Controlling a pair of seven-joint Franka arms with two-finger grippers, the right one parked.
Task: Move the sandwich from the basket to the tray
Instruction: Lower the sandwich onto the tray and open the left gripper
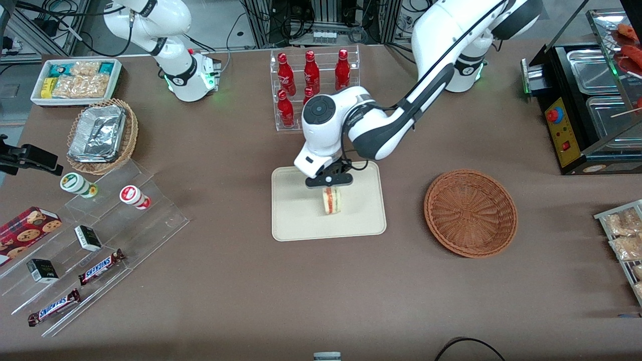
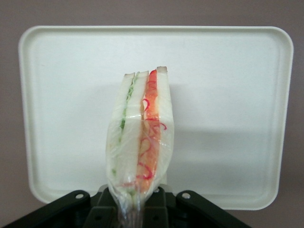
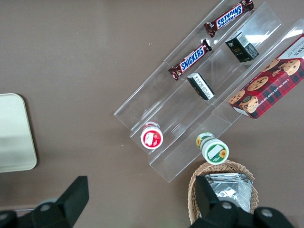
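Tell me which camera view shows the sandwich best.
The left wrist view: the sandwich is in the middle of it, wrapped, its green and red filling clear, held by the gripper above the tray. In the front view it is small under the gripper. The right wrist view lacks it.

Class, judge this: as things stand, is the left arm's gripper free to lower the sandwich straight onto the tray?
Probably yes. The gripper holds the sandwich over the tray, whose surface under it looks bare.

A brown table (image 1: pixel 241 281) fills the scene; equipment racks with cables (image 1: pixel 321 20) stand at its far edge.
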